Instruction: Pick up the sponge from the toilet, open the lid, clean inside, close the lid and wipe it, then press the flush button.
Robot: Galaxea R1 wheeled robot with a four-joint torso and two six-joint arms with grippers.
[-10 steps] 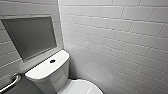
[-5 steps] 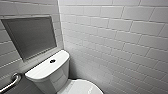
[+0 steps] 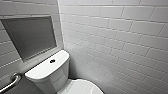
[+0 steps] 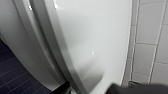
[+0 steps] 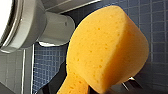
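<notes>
Sponge (image 5: 107, 47) pinched at narrow end by right gripper (image 5: 82, 86), big lobe hanging free. Lid (image 3: 82, 87) looks down on toilet (image 3: 50, 72). Left gripper (image 4: 96, 90) close to glossy white toilet surface, wide open. Risk imo: skinny grip, sponge twists out under scrubbing pressure.

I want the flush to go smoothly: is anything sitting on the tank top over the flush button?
Nothing visible does. The flush button lies bare in the middle of the tank top, with nothing on or beside it. The sponge shows against dark floor tiles in the right wrist view.
</notes>
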